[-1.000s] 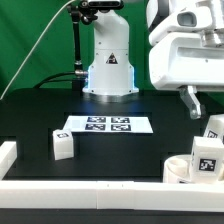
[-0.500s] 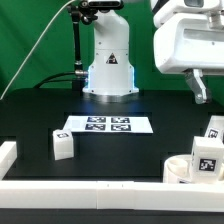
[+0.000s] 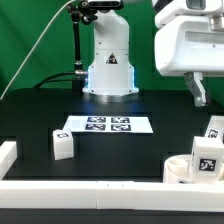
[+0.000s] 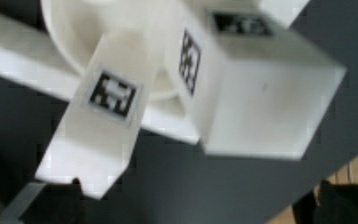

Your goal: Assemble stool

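The stool's parts lie loose. In the exterior view, one white block leg [image 3: 62, 145] stands alone near the front left. The low round seat [image 3: 178, 171] sits at the front right, with two tagged legs [image 3: 205, 156] [image 3: 213, 128] crowded against it. My gripper [image 3: 200, 98] hangs open high above that cluster, touching nothing. The wrist view looks down on the round seat [image 4: 105, 25], a long tagged leg [image 4: 101, 120] and a chunky tagged block [image 4: 261, 95]. The dark fingertips [image 4: 2, 205] stand wide apart with only table between them.
The marker board [image 3: 108, 125] lies flat in the middle of the black table. A long white rail [image 3: 80, 190] runs along the front edge and a short one [image 3: 7, 155] sits at the left. The robot base [image 3: 108, 60] stands at the back.
The gripper has risen since a second ago; it has hardly moved in the last half second. The parts have not moved.
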`<state>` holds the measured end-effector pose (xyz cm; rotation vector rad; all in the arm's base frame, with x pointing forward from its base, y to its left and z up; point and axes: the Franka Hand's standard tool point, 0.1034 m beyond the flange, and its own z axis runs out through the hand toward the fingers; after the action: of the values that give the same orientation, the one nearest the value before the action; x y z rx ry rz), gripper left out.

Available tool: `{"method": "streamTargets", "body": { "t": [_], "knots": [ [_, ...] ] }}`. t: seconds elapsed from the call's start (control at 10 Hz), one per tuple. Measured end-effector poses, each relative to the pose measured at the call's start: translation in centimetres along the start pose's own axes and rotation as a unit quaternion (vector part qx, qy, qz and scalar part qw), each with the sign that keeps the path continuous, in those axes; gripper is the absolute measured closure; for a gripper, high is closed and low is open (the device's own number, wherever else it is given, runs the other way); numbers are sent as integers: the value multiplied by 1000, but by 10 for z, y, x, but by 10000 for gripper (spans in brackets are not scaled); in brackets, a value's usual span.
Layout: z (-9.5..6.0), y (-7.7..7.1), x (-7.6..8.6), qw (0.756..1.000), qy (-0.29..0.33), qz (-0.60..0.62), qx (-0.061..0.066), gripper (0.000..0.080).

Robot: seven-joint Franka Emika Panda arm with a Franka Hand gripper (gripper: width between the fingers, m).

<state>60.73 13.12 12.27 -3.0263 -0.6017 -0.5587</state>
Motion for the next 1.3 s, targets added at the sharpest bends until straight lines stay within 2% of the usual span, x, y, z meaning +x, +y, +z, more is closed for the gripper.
{"method": "streamTargets", "body": {
  "t": [0.2, 0.3, 0.6, 1.0, 1.2, 1.3],
  "knots": [
    [-1, -4, 3, 998, -58, 3, 15, 150],
    [-2, -8, -3, 994, -105, 8, 25, 150],
    [-2, -11, -5, 982, -186, 3, 40, 150],
    [1, -10, -5, 981, -182, -41, 46, 150],
    [2, -9, -6, 977, -179, -103, 55, 150],
    [3, -7, -3, 966, -169, -187, 55, 150]
  ]
}}
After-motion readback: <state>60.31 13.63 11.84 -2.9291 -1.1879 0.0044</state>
